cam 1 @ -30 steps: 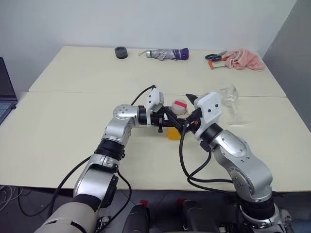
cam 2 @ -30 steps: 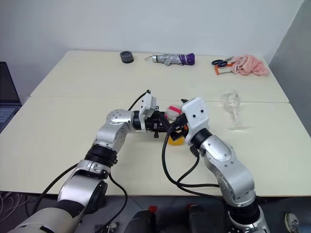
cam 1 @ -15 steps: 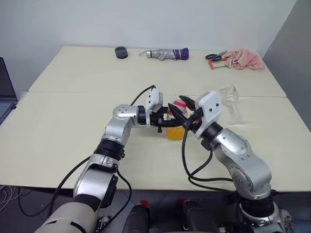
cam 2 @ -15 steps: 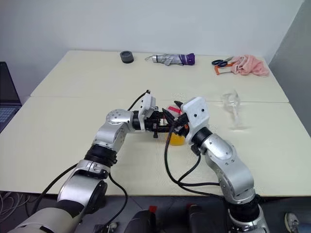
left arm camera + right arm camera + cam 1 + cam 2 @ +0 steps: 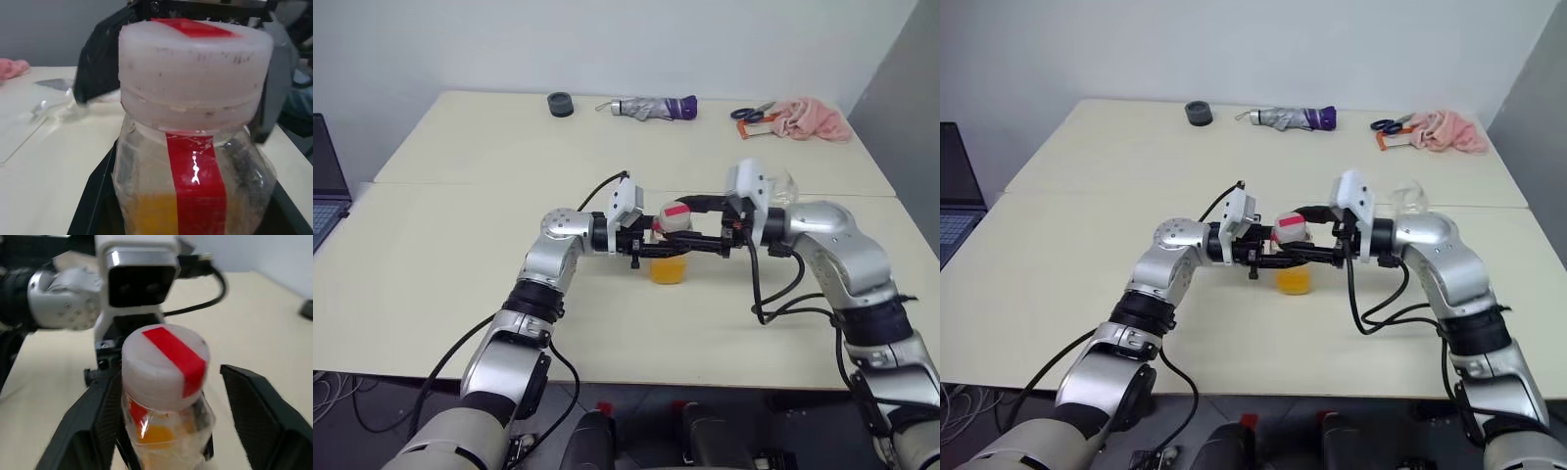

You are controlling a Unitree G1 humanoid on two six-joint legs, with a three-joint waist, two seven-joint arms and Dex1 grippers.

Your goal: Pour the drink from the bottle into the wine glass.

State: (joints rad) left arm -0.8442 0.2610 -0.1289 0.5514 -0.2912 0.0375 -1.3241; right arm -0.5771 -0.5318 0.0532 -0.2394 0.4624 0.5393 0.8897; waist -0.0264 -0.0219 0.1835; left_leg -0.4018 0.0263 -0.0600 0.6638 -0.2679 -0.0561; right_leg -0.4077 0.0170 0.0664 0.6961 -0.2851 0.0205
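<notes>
Presently: bottle (image 5: 668,243) clamped upright in left gripper (image 5: 651,240), steadied for uncapping; right gripper (image 5: 171,431), fingers apart, flanked its cap (image 5: 165,364); wine glass (image 5: 783,188) behind right gripper.

one bottle (image 5: 669,240) with one white-and-red cap (image 5: 165,363), holding one portion of orange drink (image 5: 667,268). one wine glass (image 5: 1410,199). two grippers: the left gripper (image 5: 646,241) and the right gripper (image 5: 690,223). on the far side of the table (image 5: 460,284): one folded umbrella (image 5: 653,107), one round black object (image 5: 560,103), one pair of scissors (image 5: 751,113), one pink cloth (image 5: 808,118). one laptop (image 5: 325,191) at the left edge.
</notes>
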